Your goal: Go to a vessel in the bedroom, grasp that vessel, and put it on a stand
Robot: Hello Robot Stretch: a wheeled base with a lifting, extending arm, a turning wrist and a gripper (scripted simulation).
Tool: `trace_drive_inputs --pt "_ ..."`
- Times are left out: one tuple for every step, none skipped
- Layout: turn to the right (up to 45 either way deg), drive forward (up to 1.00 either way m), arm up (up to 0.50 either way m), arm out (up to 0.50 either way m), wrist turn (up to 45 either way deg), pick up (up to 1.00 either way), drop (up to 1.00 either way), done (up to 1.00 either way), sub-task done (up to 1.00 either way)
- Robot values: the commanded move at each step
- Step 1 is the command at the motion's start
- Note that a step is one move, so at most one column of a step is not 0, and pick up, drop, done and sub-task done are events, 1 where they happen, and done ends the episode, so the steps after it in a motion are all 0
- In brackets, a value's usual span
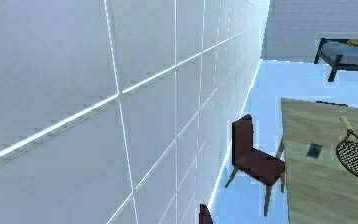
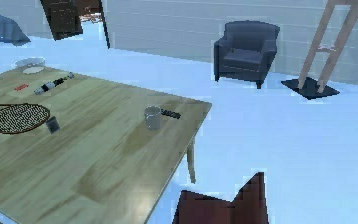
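A small grey cup-like thing stands on a wooden table near its far right corner, with a short dark object lying beside it. A shallow pale dish sits at the table's far left end. A tall wooden ladder-like rack leans on a dark base at the arm side view's upper right. The same table runs along the forward view's right.
A racket and small flat items lie on the table. Dark red chairs stand at its edges. A blue armchair is by the far wall. A panelled grey wall runs close along the forward view's left. Dark furniture stands far ahead.
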Motion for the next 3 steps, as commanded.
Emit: trace_drive_inputs --pt "0.0 0.0 0.5 0.0 0.0 0.0 0.0 0.0 0.0" --pt "0.0 0.0 0.38 0.0 0.0 0.0 0.0 0.0 0.0" --pt "0.0 0.0 0.0 0.5 0.0 0.0 0.0 0.0 0.0"
